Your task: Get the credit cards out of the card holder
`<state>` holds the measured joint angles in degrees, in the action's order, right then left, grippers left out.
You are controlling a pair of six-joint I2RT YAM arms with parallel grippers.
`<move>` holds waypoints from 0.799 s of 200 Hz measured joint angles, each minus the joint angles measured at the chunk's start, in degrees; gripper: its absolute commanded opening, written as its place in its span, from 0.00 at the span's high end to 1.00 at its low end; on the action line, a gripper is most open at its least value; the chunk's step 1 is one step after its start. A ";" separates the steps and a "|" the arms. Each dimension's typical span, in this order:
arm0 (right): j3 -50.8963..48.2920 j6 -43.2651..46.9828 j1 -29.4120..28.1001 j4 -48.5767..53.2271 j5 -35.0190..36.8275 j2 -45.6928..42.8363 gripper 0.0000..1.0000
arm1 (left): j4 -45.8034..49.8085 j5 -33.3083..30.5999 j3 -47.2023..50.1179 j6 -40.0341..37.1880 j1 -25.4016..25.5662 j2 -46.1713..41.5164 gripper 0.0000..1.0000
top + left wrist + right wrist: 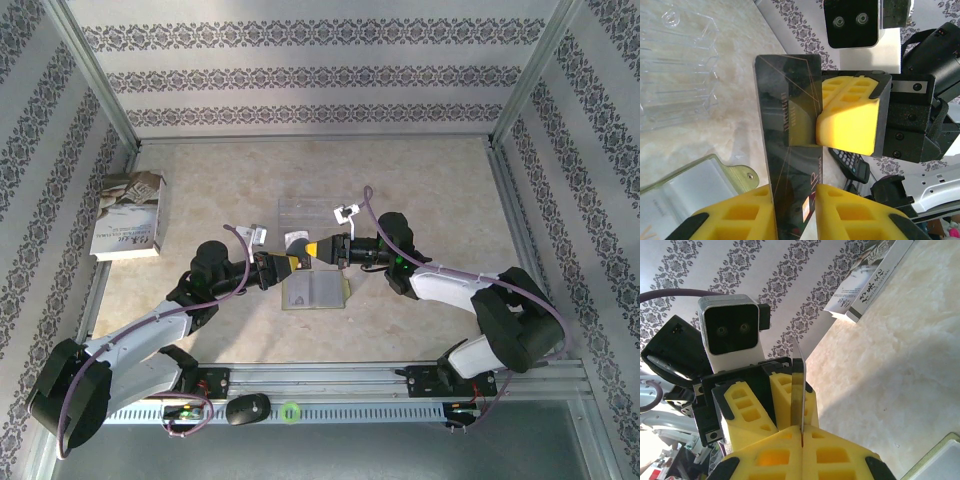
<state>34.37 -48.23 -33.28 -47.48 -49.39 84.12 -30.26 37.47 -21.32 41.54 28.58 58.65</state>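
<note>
You are looking down on a pale marble-patterned table [420, 180] walled with striped, patterned paper. Your two arms reach in from the near edge and meet over its centre. A white-grey book [130, 215] lies well apart at the far left. A clear plastic piece [305, 212] sits just beyond the meeting point. The card holder [315, 291] lies open on the table directly under the grippers, yellow-green edge showing, grey-beige inside facing up. A black card [790, 150] is lifted clear of it, in the air between the two grippers. Your right gripper [801, 432] has its yellow fingers pressed together on the card, which appears edge-on between them in the right wrist view. Your left gripper [795, 192] faces it with fingers narrow, one pad on each side of the card's other end. Those pads do not yet pinch the card.
</note>
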 measured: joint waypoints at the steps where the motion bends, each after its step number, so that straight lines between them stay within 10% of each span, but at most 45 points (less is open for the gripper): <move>1: 0.00 -0.04 0.00 0.00 -0.02 0.04 1.00 | 0.00 0.00 0.00 0.00 -0.02 0.00 0.82; 21: 0.00 -0.11 0.00 -0.44 0.04 0.90 0.99 | 0.11 0.04 0.09 0.17 -0.26 -0.07 0.97; 46: 0.00 -0.61 0.00 -0.52 0.26 1.44 0.76 | 1.16 0.26 -0.04 -0.44 -0.31 -0.87 1.00; 112: -1.92 0.15 5.64 5.55 2.95 -3.48 0.75 | 21.62 -3.89 -12.81 -9.60 -0.31 -2.80 1.00; 132: -2.45 0.57 7.78 7.65 4.44 -5.09 0.77 | 30.29 -6.88 -22.12 -15.10 -0.31 0.79 0.85; 160: -3.48 0.59 9.55 9.35 5.66 -5.60 0.79 | 39.93 -11.82 -33.83 -25.33 -0.31 7.56 1.00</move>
<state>30.89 -47.64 -23.73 -38.13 -43.72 78.52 9.67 25.65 -55.16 16.21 28.27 66.22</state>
